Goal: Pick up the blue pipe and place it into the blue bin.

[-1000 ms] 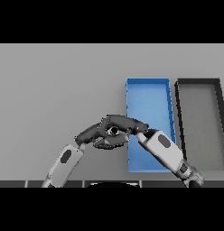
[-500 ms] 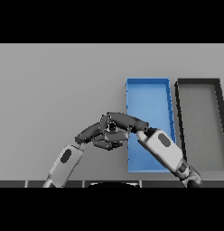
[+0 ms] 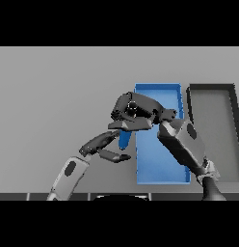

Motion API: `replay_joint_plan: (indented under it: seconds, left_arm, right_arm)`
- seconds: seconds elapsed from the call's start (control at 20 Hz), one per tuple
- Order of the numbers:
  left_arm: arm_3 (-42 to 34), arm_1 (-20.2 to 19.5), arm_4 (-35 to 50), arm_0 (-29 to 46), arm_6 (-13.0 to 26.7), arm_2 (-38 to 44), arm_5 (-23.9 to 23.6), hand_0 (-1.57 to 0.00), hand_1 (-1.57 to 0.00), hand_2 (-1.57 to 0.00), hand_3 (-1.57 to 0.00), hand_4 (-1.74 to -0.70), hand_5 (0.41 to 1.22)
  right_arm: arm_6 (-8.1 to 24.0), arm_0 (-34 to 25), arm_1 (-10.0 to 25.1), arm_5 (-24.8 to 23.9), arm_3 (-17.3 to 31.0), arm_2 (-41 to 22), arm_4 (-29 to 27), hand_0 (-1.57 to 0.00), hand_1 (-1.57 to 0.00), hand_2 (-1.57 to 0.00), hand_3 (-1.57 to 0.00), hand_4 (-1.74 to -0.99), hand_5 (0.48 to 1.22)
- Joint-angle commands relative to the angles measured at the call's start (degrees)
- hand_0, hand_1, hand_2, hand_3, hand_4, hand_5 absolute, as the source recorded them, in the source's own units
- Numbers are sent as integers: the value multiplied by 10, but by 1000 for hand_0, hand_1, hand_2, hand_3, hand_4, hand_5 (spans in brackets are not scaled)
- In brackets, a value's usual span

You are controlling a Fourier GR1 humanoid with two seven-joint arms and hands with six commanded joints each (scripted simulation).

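Right hand (image 3: 136, 112) is curled around the upper end of the blue pipe (image 3: 124, 139), fingers and thumb closed on it. The pipe hangs roughly upright below this hand, just beside the left wall of the blue bin (image 3: 178, 96) and outside it; whether its lower end touches the table cannot be told. Left hand (image 3: 103, 147) sits below and to the left of the right hand, fingers straight and relaxed, thumb spread, close to the pipe's lower end but holding nothing. The right forearm crosses the bin's interior and hides part of its floor.

Count: one pipe, two bins. The blue bin lies directly behind and to the right of the right hand. A dark grey bin (image 3: 231, 88) stands just beside it, farther right.

Surface: a plain grey table (image 3: 54, 96) extending to the far edge of view.
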State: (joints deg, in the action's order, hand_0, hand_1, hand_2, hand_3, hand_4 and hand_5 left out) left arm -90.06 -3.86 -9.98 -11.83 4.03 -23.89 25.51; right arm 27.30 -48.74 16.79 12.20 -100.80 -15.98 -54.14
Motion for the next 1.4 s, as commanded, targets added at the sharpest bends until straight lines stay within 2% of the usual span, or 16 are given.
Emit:
replay_joint_plan:
  seconds: [0.0, 0.1, 0.2, 0.3, 0.4, 0.5, 0.6, 0.7, 0.75, 0.9, 1.05, 1.15, 1.35]
  left_arm:
    - [-4, 2, -6, 5, 5, -6, -3, 0, 0, 0, 0, -917, 503]
    - [-8, -1, -9, 8, -5, -9, -3, 0, 0, 0, 0, -912, 502]
    - [-11, -2, -6, 5, -3, -6, -2, 0, 0, 1, 0, -907, 499]
    - [-11, -4, -3, 9, -3, -4, 0, 1, 1, 1, 1, -906, 492]
    - [-10, -12, -2, 17, -15, 0, 3, 1, 1, 1, 1, -907, 491]
    - [-11, -9, 5, 10, -9, 3, 6, 1, 1, 1, 1, -911, 487]
    - [-10, -6, 8, 10, 3, 3, 5, 1, 1, 1, 1, -906, 489]
    - [-11, -7, 3, 13, -2, 3, 1, 1, 1, 1, 1, -898, 489]
    - [-10, -6, 1, 9, -1, 3, 0, 1, 1, 1, 1, -893, 487]
    - [-12, -5, 9, 5, 16, 8, 2, 1, 1, 1, 1, -890, 474]
    - [-14, -10, 10, 12, 6, 6, 6, 1, 1, 1, 1, -887, 466]
    - [-13, -8, 8, 11, 3, 5, 4, 1, 1, 1, 1, -881, 463]
    - [-3, -2, 3, 10, 8, 2, 1, 1, 1, 1, 1, -884, 460]
  right_arm:
    - [-2, -22, 8, -1, 13, 16, -18, -1571, -1571, -1571, -1571, -1707, 1141]
    - [-23, -71, 34, -3, 42, 49, -15, -1571, -1571, -1571, -1571, -1720, 1127]
    - [-27, -106, 49, -28, 73, 72, -7, -1571, -1571, -1571, -1571, -1727, 1113]
    - [-34, -135, 65, -45, 128, 90, 26, -1571, -1571, -1571, -1571, -1732, 1117]
    - [-34, -134, 82, -53, 180, 110, 50, -1571, -1571, -1571, -1571, -1735, 1131]
    - [-26, -124, 102, -45, 226, 120, 81, -1571, -1571, -1571, -1571, -1737, 1135]
    - [-14, -84, 100, -55, 242, 125, 97, -1571, -1571, -1571, -1571, -1739, 1124]
    - [-12, -46, 100, -58, 265, 132, 116, -1571, -1571, -1571, -1571, -1740, 1117]
    - [-7, -21, 97, -59, 257, 128, 123, -1571, -1571, -1571, -1571, -1740, 1121]
    - [36, 37, 93, -88, 236, 118, 148, -1571, -1571, -1571, -1571, -1740, 1120]
    - [77, 90, 84, -111, 236, 111, 157, -1571, -1571, -1571, -1571, -1741, 1120]
    - [76, 122, 104, -122, 242, 76, 147, -1571, -1571, -1571, -1571, -1741, 1122]
    - [77, 162, 112, -115, 252, 26, 149, -1571, -1571, -1571, -1571, -1591, 1114]
